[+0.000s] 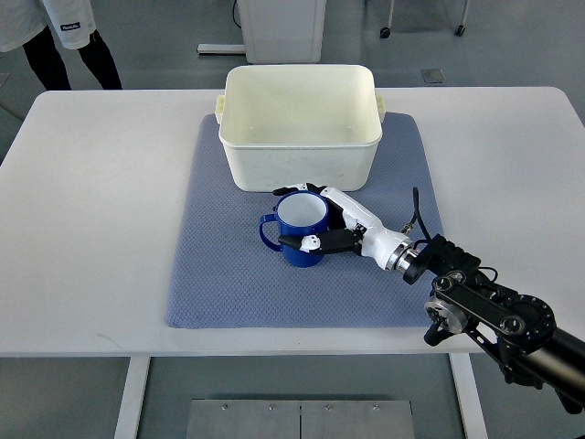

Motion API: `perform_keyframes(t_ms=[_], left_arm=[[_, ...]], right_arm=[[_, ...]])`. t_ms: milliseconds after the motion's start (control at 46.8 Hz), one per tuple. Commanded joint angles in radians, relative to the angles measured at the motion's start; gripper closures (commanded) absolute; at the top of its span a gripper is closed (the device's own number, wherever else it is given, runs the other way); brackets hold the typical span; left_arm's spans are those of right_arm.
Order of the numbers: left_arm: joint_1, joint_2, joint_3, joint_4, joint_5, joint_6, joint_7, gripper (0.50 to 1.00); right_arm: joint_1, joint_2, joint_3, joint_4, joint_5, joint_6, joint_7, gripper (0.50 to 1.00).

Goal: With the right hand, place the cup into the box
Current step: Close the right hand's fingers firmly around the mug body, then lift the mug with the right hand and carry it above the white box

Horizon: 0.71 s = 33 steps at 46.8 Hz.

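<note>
A blue cup with a white inside stands upright on the blue mat, its handle pointing left. My right hand reaches in from the lower right and wraps the cup's right side, with fingers behind its rim and the thumb in front. The white box sits just behind the cup at the mat's far edge, with nothing visible inside. My left arm does not show.
The mat lies on a white table. A person's legs stand past the far left corner. A white cabinet base is behind the table.
</note>
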Motion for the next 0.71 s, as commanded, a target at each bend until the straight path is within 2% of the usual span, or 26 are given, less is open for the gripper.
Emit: perform_keyframes(t_ms=[0,449,684], left_arm=[[0.000,0.000,0.000,0.000,0.000,0.000,0.000,0.500],[0.000,0.000,0.000,0.000,0.000,0.000,0.000,0.500],[0.000,0.000,0.000,0.000,0.000,0.000,0.000,0.500]], right_arm=[[0.002,-0.022,0.001,0.024,0.000,-0.001,0.005,1.000],[0.032,-0.194,0.025,0.221,0.009,0.001,-0.004,1.000],[0.094,-0.246,0.090,0.255,0.031,0.012,-0.042,1.000]])
